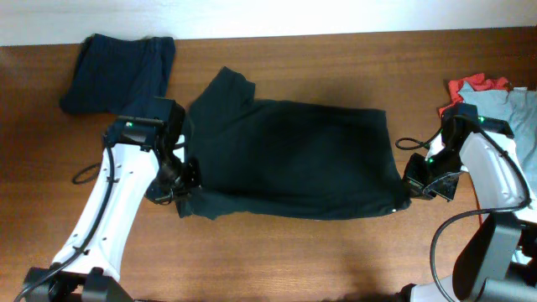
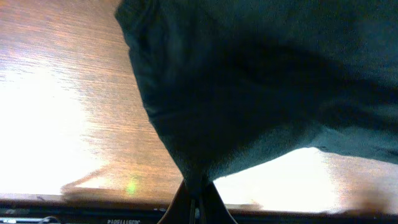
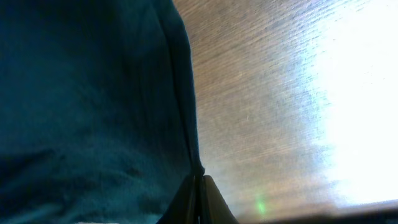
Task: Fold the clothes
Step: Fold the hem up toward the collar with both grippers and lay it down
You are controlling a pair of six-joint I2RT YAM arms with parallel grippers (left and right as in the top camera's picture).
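Jaws closed both sides: left gripper point(image 2: 196, 198) pinching near edge of black T-shirt point(image 1: 302, 159), right gripper point(image 3: 199, 186) pinching its opposite corner, shirt spread between them on table point(image 1: 336, 252). We judge fold just starting — next we lift both pinches evenly, carry across.

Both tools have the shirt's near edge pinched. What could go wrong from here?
Slip: the left tool and right tool each pinch only a thin bit of the black shirt's edge, so it might pull free when lifted. Snag: its sleeve lies close to the navy garment; folding that way could disturb it.
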